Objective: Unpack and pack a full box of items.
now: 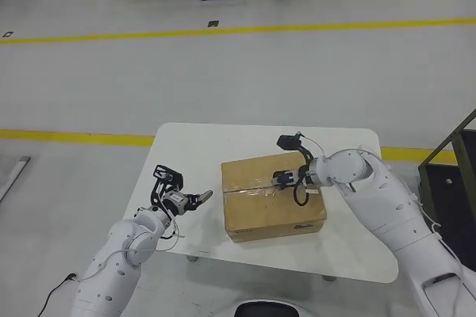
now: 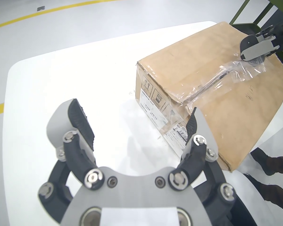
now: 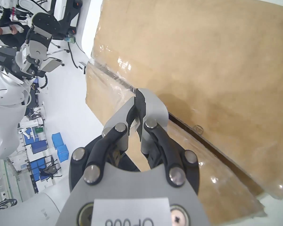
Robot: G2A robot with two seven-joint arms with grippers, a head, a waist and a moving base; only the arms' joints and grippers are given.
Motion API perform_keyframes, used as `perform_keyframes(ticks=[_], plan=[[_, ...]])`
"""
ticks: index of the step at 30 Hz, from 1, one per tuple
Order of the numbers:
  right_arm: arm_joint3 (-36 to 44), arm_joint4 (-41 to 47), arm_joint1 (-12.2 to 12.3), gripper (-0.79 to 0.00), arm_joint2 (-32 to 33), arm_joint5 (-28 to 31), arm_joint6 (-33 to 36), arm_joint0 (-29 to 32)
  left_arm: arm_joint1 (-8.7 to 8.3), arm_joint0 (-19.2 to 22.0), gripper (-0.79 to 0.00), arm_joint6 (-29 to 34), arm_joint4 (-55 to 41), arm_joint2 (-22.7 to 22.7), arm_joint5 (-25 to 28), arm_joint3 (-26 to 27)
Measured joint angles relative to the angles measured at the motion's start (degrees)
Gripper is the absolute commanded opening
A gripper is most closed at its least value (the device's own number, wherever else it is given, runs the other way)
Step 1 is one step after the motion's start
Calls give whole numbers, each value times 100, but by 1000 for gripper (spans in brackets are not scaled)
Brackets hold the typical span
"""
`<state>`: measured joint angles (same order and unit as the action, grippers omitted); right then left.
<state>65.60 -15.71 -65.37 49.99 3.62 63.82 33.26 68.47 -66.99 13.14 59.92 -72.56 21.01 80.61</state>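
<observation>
The left gripper (image 2: 135, 109) hangs over the white table (image 1: 182, 143) just beside the left end of the cardboard box (image 1: 250, 202), fingers spread wide and holding nothing. The box sits mid-table with its flaps down and clear packing tape (image 2: 217, 81) running along the top seam. Over the right part of the lid, the right gripper (image 3: 138, 99) is pinched closed on a loosened strip of that tape, which rises off the cardboard in a crumpled ridge.

The step in hand appears to be unsealing the box, the start of unpacking. The next move likely calls for drawing the strip along the seam toward the left end, perhaps with the free gripper bracing the box against sliding. The tape folded down over that end may resist. A dark green metal frame (image 1: 460, 158) stands off the table's right side, close to the right arm.
</observation>
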Motion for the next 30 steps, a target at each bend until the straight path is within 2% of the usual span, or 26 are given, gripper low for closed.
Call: perform_keyframes(ticks=[16, 30], plan=[[-87, -684, -92, -785, -337, 94, -227, 6, 1, 28, 0, -26, 21, 19, -5, -42], [106, -1058, -56, -785, -193, 15, -395, 95, -3, 28, 0, -41, 26, 12, 3, -30]])
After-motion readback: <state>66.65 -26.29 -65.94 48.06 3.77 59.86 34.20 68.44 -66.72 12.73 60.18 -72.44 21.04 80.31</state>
